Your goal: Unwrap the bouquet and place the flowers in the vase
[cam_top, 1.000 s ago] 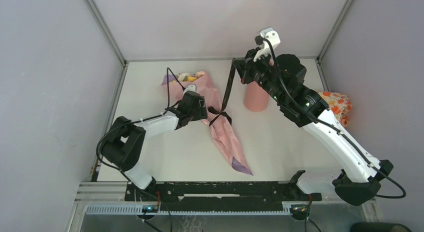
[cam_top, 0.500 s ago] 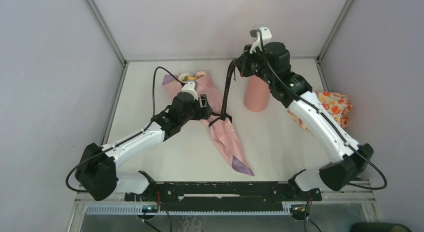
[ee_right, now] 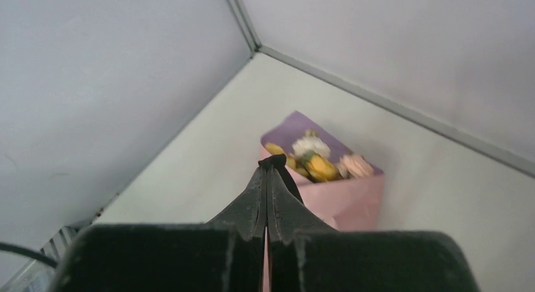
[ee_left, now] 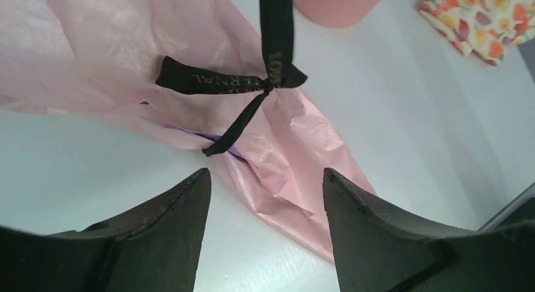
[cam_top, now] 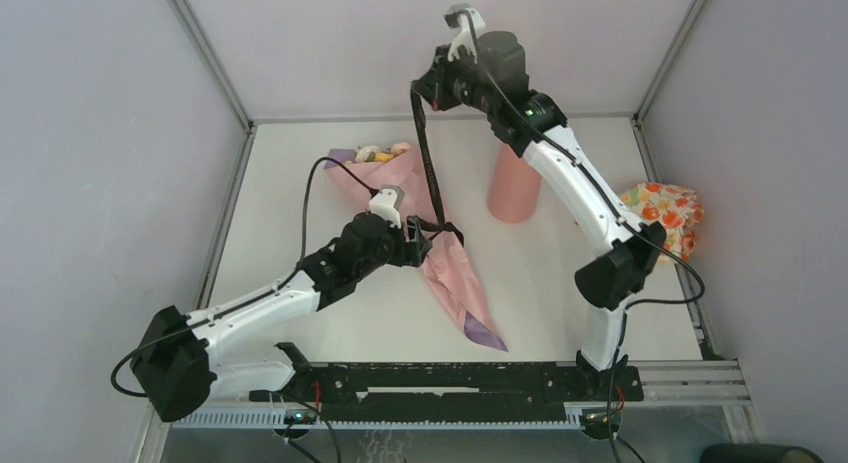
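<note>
Clenched on the free end of the ribbon (cam_top: pixel 428 163), my right claw (cam_top: pixel 420 83) is raised high over the bench's far edge. From it the black strip runs taut down to the knot (ee_left: pixel 272 84) on the bouquet (cam_top: pixel 452 273). My left claw (ee_left: pixel 265 185) is released, jaws spread, hanging just above the paper (ee_left: pixel 94 46) beside that knot; I see it touching nothing.

The bouquet lies on the bench (cam_top: pixel 560 293) with the flowers (cam_top: pixel 375 155) toward the far edge, left of middle, and its pointed tip toward the near edge. The vase (cam_top: pixel 514 188) stands upright near the far edge, apart from the paper on its right.

As I judge it, the knot is not yet undone: a loop and a short tail show. To do this well I should:
- Lower my left claw and pin the paper just beside the knot, so the bundle neither lifts nor slides toward the vase.
- Draw the ribbon steadily along its own line, without jerking.
- Ease off and take the other tail if the knot tightens rather than slips.
</note>
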Robot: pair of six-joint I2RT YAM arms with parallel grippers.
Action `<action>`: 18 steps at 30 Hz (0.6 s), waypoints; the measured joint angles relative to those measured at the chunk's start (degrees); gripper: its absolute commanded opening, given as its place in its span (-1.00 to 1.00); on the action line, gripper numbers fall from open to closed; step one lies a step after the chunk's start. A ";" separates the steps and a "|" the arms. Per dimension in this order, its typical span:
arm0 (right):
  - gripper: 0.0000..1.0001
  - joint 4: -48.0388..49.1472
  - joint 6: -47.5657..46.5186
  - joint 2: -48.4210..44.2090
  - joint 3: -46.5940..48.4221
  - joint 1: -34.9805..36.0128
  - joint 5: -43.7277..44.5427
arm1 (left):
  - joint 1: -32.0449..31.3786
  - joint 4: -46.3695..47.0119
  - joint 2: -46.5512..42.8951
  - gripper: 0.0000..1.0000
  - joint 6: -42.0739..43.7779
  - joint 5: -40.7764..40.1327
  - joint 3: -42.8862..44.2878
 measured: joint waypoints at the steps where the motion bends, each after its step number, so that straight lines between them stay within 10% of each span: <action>1: -1.00 -0.26 0.17 1.88 3.08 0.39 -0.50 | -0.17 0.13 -0.96 0.41 0.04 -0.07 -0.37; 8: -0.94 -2.95 1.03 12.35 16.09 3.39 -5.44 | -0.52 2.12 -2.95 0.42 0.52 -0.20 -0.74; 18: 0.25 -6.80 -0.09 15.08 17.14 4.79 -14.08 | -0.83 6.64 5.64 0.43 0.11 1.31 -0.74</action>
